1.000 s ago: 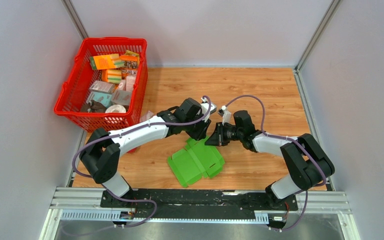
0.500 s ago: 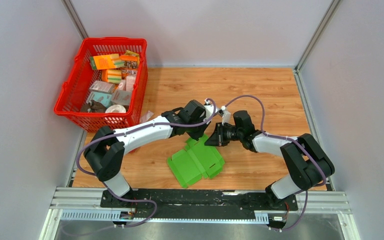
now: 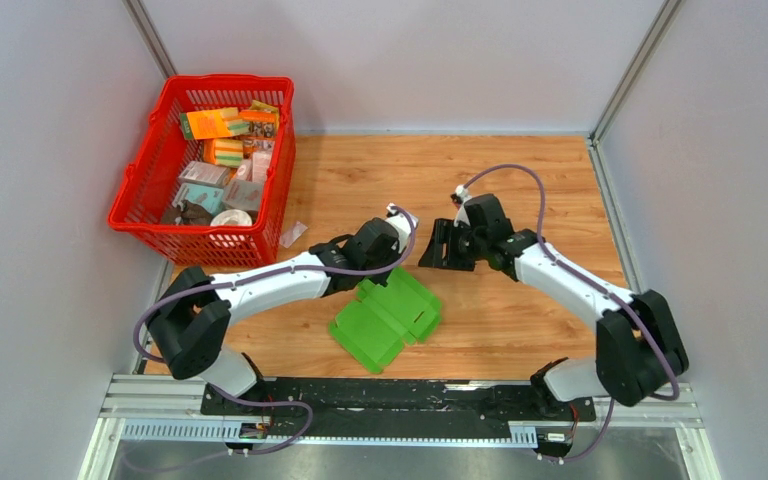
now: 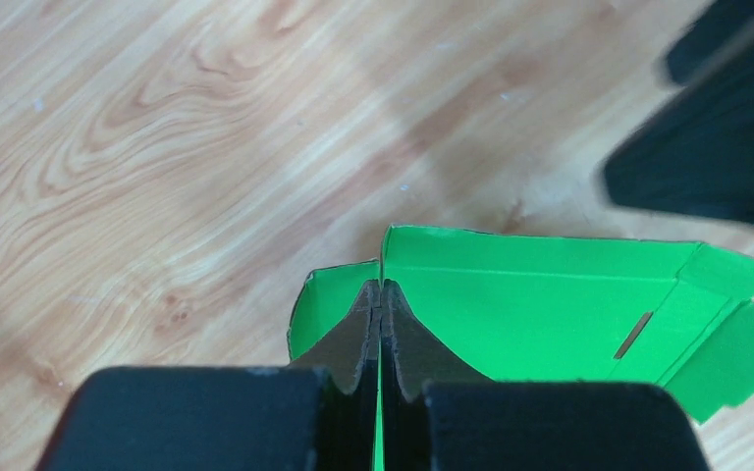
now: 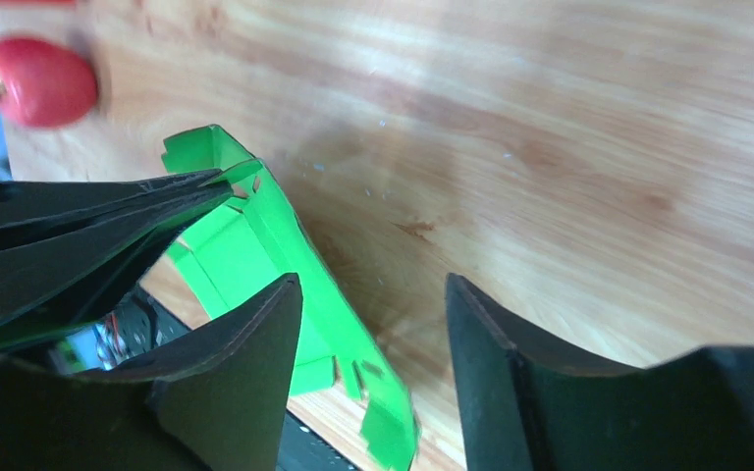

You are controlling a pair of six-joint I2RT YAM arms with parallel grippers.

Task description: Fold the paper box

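Note:
The paper box (image 3: 388, 318) is a bright green die-cut card, partly folded, lying on the wooden table near its front. My left gripper (image 3: 378, 278) is shut on the box's far edge. In the left wrist view its fingertips (image 4: 381, 302) pinch a thin upright flap of the paper box (image 4: 550, 294). My right gripper (image 3: 432, 248) is open, hanging just behind and right of the box and apart from it. The right wrist view shows this gripper (image 5: 371, 285) with nothing between its fingers, the paper box (image 5: 255, 235) below and to the left.
A red basket (image 3: 228, 81) full of small packages stands at the back left. A small clear wrapper (image 3: 293, 233) lies just right of it. A small red round object (image 5: 37, 80) shows on the table in the right wrist view. Grey walls close in three sides.

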